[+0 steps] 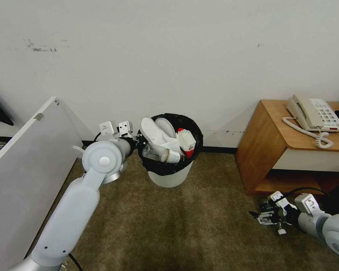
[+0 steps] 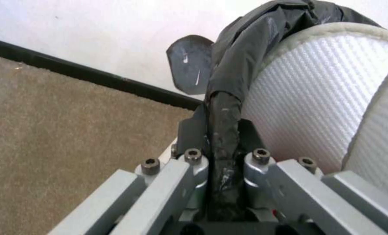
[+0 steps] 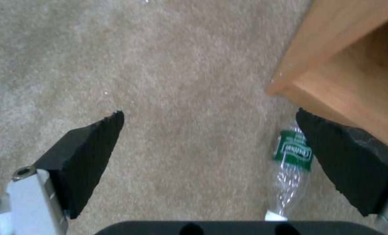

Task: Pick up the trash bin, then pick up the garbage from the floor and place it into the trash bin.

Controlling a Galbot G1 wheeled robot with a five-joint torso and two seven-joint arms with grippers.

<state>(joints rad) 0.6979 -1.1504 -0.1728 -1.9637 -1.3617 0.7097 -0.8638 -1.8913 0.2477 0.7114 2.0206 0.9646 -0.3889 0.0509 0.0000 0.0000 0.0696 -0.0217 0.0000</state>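
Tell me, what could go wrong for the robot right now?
1. The left claw pinches the trash bin only by its black bag and rim, so it might slip or tip.
2. The bin is heaped: the slippers and a bottle poke above the rim and could tumble out.
3. The open right claw hangs low over the carpet with a green-labelled bottle off to one side, close to the wooden table, so it might bump the wood.
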